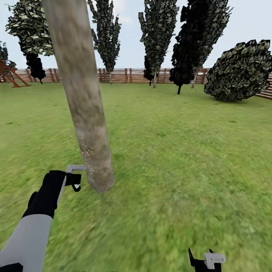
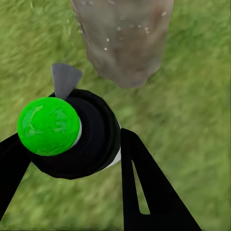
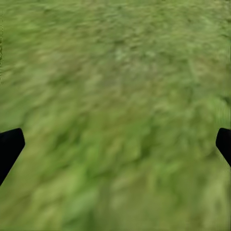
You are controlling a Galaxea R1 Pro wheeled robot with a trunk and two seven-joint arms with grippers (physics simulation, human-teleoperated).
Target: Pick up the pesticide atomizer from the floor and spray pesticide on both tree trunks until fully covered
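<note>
Grey-brown tree trunk (image 1: 81,102): upright, just ahead of left claw (image 2: 72,159), which is clamped on pesticide atomizer (image 2: 72,132). Right claw (image 3: 115,144): spread, idle.

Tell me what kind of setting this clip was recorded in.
A simulated fenced garden, outdoors. A grass lawn stretches to a brown slatted wooden fence, with dark conifers and a round bush along it. A thick tree trunk stands close, and the left pincer holds the atomizer near its base.

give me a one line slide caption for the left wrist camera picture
Left gripper holds the green-capped atomizer near the tree trunk, white pesticide specks dotting the bark.
</note>
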